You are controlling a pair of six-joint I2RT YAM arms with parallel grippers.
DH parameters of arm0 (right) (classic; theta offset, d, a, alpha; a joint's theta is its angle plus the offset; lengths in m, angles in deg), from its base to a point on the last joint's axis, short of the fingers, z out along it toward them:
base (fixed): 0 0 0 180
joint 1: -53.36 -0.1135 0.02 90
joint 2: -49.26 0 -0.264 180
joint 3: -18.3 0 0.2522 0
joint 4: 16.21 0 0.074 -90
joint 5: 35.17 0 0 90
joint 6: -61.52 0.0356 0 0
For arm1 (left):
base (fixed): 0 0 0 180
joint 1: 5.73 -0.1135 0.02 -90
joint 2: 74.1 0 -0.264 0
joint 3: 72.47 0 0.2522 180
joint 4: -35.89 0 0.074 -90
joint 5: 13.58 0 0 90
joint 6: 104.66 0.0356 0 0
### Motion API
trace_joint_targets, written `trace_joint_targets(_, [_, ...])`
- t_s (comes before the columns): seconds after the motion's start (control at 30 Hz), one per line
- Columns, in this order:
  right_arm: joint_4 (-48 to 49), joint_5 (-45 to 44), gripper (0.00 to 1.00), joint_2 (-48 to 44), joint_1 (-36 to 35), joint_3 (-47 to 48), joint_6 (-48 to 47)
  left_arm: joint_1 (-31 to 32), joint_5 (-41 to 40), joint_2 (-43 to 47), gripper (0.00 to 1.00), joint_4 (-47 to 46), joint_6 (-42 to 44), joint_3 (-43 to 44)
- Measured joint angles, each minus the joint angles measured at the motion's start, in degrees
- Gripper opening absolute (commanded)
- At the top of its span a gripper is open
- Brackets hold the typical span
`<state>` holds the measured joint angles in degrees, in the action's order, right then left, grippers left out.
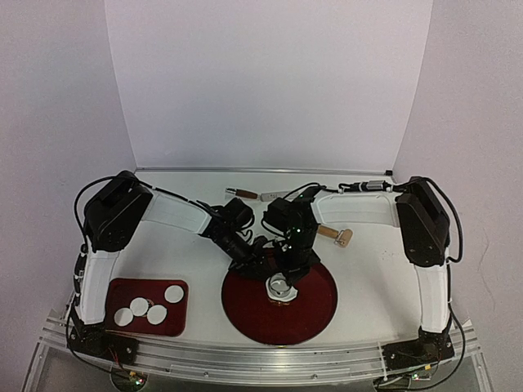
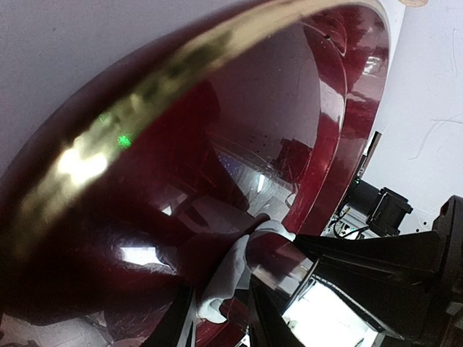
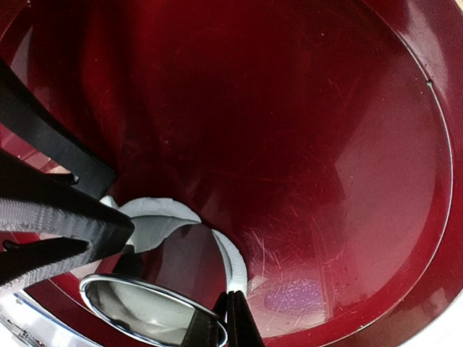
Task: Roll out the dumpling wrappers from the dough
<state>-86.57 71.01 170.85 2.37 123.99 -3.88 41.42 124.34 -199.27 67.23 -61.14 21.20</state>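
Left jaws are grasping the ragged dough piece (image 2: 233,264). On my left wrist feed, the left gripper (image 2: 221,307) has the thin white sheet pinched between its two dark fingers, with one edge lifted off the round dark red plate (image 1: 317,309). Right jaws are clenched tight. The right gripper (image 3: 233,314) points down right at the rim of the small metal ring (image 1: 280,287), and I cannot tell whether that rim is caught between the tips.

From above, both arms lean in over the far half of the plate, with the two grippers close together. The plate sits near the middle of the white table (image 1: 368,278) and holds two things:
- The ring rests on the plate's surface under the right gripper, and pale dough shows inside it.
- On my right wrist feed, the ragged piece is a white band curving round the metal ring between the left fingers and the right tips.

The dumpling wrappers (image 1: 140,306) are well away from this, in the small dark red rectangular tray (image 1: 118,292) at the near left. There are four round white discs lying flat. Three sit close together in a loose row, and the fourth lies apart towards the tray's far right corner.

On the bare table, a wooden tool (image 1: 337,236) lies just beyond the plate's far right edge. A brown-handled tool (image 1: 239,193) lies further back near the far wall
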Motion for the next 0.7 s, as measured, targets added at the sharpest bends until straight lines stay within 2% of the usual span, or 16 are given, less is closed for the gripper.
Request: trace_joint_targets(0.7, [-7.08,-3.68,0.0,3.05,-0.15,4.89,2.35,0.29,1.01,-2.44,0.18,2.32,-0.12,3.36])
